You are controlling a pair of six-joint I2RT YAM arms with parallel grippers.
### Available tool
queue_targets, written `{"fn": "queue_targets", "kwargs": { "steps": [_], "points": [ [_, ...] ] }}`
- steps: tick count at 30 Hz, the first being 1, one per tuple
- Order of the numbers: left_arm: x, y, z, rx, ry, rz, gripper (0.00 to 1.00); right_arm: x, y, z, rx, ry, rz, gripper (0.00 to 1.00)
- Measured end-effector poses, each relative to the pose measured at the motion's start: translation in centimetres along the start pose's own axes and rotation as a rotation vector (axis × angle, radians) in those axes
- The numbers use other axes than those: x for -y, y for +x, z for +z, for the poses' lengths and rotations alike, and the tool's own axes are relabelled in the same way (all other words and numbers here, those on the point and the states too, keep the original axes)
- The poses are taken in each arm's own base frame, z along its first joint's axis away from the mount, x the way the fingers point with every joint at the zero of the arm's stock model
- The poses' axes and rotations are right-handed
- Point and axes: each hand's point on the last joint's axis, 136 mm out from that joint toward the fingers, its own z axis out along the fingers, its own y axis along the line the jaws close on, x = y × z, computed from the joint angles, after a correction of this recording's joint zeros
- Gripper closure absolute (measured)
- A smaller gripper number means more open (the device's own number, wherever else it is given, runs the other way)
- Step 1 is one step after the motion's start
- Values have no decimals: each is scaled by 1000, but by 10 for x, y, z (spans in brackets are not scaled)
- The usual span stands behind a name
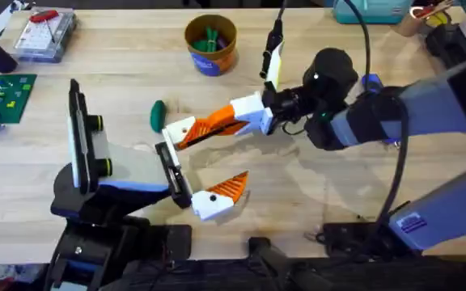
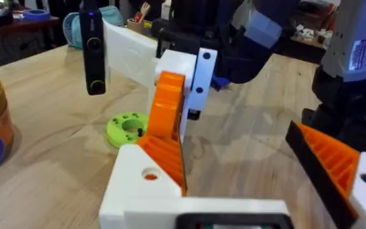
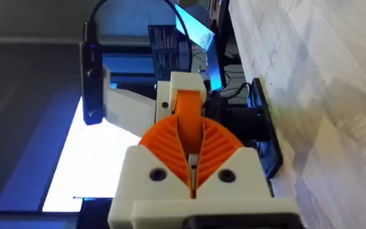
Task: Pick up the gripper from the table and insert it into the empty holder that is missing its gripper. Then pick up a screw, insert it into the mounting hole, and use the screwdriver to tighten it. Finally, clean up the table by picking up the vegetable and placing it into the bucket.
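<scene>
Right gripper (image 1: 186, 134) is shut on nothing, white-based with ribbed orange tip, mid-table (image 1: 314, 194); left gripper's (image 1: 221, 192) jaws stand open.

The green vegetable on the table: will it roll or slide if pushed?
Probably light: the vegetable looks like a small plastic disc. Lying flat on the table, it would likely slide, not roll. Its low rim may resist pinching.

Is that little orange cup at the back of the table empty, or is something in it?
Not empty: green pieces show inside the bucket, below its rim. What they are, I cannot tell.
</scene>
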Motion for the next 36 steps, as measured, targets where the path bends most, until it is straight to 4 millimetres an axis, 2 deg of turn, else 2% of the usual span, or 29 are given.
{"fn": "queue_targets", "kwargs": {
  "steps": [5,36],
  "points": [
    [0,0,0,0,1,0,10,0,4,-1,32,2,6,994],
    [-4,0,0,2,-24,1,10,0,-2,5,88,1,-1,994]
  ]
}}
